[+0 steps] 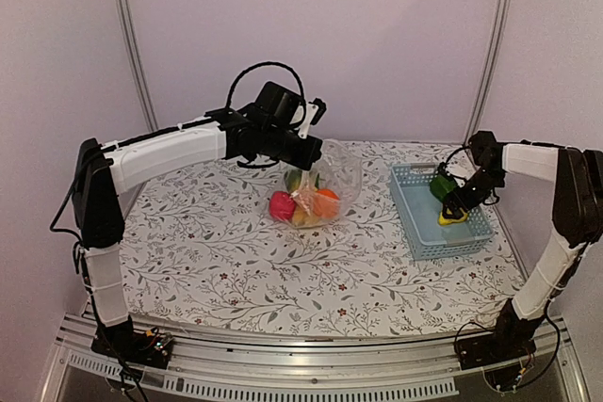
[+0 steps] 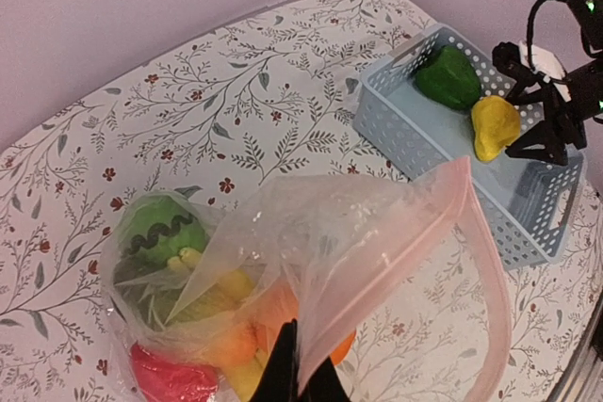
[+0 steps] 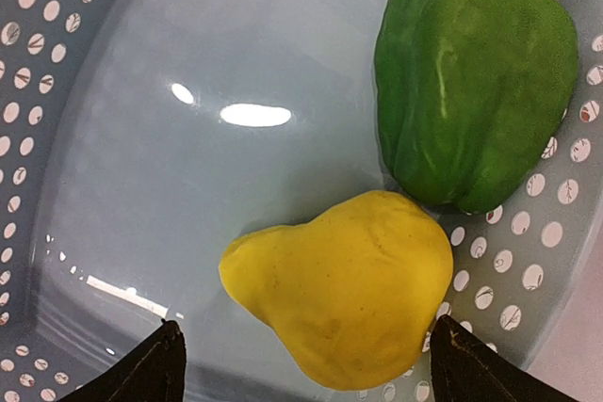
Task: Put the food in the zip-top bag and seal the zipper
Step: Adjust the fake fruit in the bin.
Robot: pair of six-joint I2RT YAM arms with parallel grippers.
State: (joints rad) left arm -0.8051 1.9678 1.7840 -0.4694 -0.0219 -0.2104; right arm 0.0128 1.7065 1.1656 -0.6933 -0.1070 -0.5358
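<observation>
Right fingers (image 3: 141,376) wide astride yellow pear (image 3: 344,289).

I see a light-blue slotted basket (image 1: 424,225) sitting on the right side of the table (image 1: 236,261), which has a floral cloth over it. A left pole (image 1: 132,44) and a right pole (image 1: 489,44) rise at the back against a pale wall (image 1: 377,35). A metal rail (image 1: 301,364) runs along the near edge.

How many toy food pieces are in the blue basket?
2: a green pepper against the basket wall, and a yellow pear-shaped piece beside it. The basket floor shows fully, so none looks hidden.
</observation>
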